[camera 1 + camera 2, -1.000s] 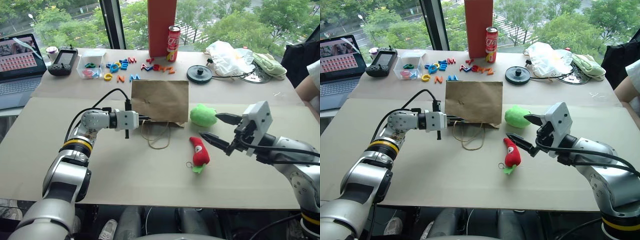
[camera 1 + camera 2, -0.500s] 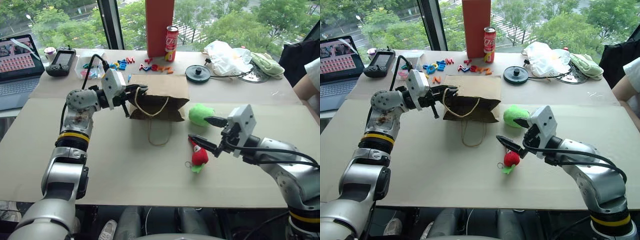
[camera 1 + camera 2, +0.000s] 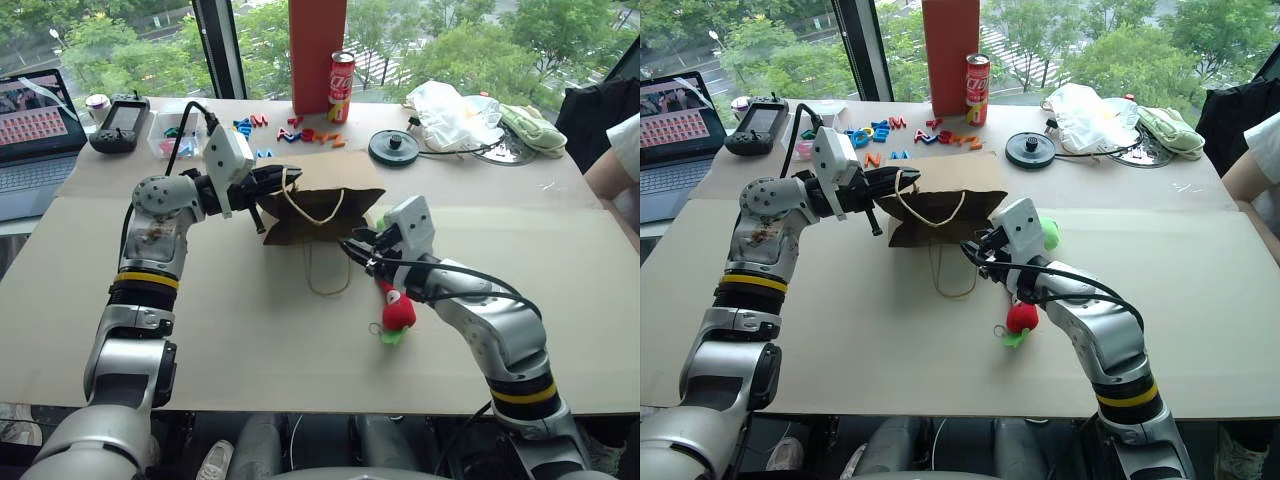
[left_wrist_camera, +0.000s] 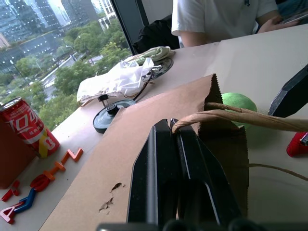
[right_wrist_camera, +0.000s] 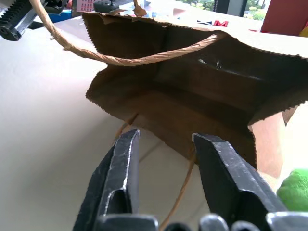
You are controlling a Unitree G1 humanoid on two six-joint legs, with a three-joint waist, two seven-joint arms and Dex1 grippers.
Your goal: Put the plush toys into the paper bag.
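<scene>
Left eye view: the left gripper [image 3: 283, 178] was pinching the upper twine handle of the paper bag [image 3: 315, 205], lifting its mouth open. At four o'clock from it, the right gripper [image 3: 357, 249], fingers slightly parted and empty, faced that mouth; the red chili toy [image 3: 396, 311] lay below at five o'clock, the green plush toy [image 3: 1048, 233] behind.

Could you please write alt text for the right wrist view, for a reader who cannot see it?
The right gripper, jaws apart and empty, faces the open mouth of the paper bag. A twine handle crosses the mouth, and the green plush toy lies beside the bag.
</scene>
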